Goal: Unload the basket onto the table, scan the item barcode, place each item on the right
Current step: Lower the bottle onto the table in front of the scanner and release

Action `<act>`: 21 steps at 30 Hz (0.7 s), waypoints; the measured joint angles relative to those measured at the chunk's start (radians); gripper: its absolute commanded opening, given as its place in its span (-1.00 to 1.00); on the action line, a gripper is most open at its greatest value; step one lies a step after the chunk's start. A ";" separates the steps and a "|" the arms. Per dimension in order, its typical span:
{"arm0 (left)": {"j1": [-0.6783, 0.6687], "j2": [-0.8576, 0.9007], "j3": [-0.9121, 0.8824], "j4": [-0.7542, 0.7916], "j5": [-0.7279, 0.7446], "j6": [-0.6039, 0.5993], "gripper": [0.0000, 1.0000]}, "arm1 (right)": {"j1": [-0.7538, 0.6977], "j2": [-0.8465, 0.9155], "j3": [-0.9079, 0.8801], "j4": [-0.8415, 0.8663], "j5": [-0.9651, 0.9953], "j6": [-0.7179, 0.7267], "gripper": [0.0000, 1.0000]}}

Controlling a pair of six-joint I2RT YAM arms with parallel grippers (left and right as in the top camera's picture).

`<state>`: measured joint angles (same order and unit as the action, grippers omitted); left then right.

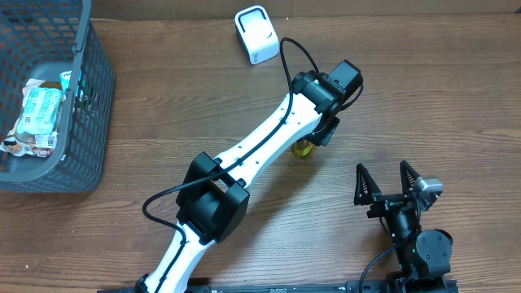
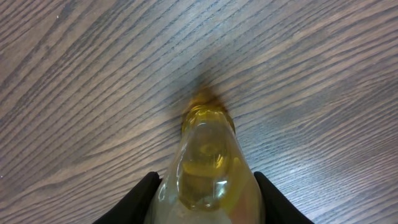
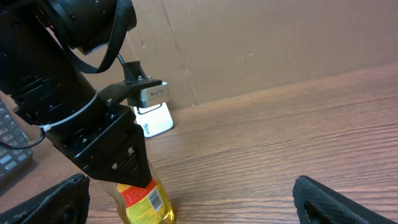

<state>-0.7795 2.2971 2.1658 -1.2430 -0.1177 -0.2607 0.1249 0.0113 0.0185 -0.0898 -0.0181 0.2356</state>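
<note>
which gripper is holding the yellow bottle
The left gripper: it is closed on the yellow bottle, one finger on either side. The right gripper sits apart from it, jaws wide open and empty.

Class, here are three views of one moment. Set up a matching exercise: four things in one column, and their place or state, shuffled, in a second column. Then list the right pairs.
Things:
1. bottle
2. scanner
3. basket
4. right gripper

Place or state:
A. at the left side of the table, with packets inside
B. open, holding nothing
C. between the fingers of the left gripper
D. white, at the far edge of the table

Pairs: 1-C, 2-D, 3-A, 4-B
</note>
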 measured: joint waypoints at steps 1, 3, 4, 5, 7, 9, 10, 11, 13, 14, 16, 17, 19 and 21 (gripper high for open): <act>0.000 0.000 0.000 0.000 0.000 0.000 -0.21 | 0.000 0.000 0.000 0.000 0.000 0.000 1.00; 0.000 0.000 0.000 0.000 0.000 0.000 -0.14 | 0.000 0.000 0.000 0.000 0.000 0.000 1.00; 0.000 0.000 0.000 0.000 0.000 -0.001 -0.10 | 0.000 0.000 0.000 0.000 0.000 0.000 1.00; 0.000 0.000 0.000 0.000 0.000 -0.003 -0.08 | 0.000 0.000 0.000 0.000 0.000 0.000 1.00; 0.000 0.000 0.000 0.000 0.000 -0.003 -0.05 | 0.000 0.000 0.000 0.000 0.000 0.000 1.00; 0.000 0.000 0.000 0.002 0.001 -0.003 0.01 | 0.000 0.000 0.000 0.000 0.000 0.000 1.00; 0.000 0.000 0.000 0.002 0.001 -0.003 0.05 | 0.000 0.000 0.000 0.000 0.000 0.000 1.00; 0.000 0.000 0.000 0.002 0.001 -0.003 0.09 | 0.000 0.000 0.000 0.000 0.000 0.000 1.00; 0.000 0.000 0.000 0.002 0.001 -0.003 0.16 | 0.000 0.000 0.000 0.000 0.000 0.000 1.00; 0.000 0.000 0.000 0.002 0.001 -0.003 0.18 | 0.000 0.000 0.000 0.001 0.000 0.000 1.00; 0.000 0.000 0.000 0.002 0.001 -0.003 0.25 | 0.000 0.000 0.000 0.000 0.000 0.000 1.00; 0.000 0.000 0.000 0.002 0.001 -0.003 0.33 | 0.000 0.000 0.000 0.000 0.000 0.000 1.00; 0.000 0.000 0.000 0.002 0.001 -0.003 0.51 | 0.000 0.000 0.000 0.000 0.000 0.000 1.00; 0.000 0.000 0.000 0.002 0.001 -0.005 0.64 | 0.000 0.000 0.000 0.000 0.000 0.000 1.00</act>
<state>-0.7795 2.2971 2.1658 -1.2411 -0.1165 -0.2657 0.1249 0.0113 0.0185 -0.0902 -0.0181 0.2356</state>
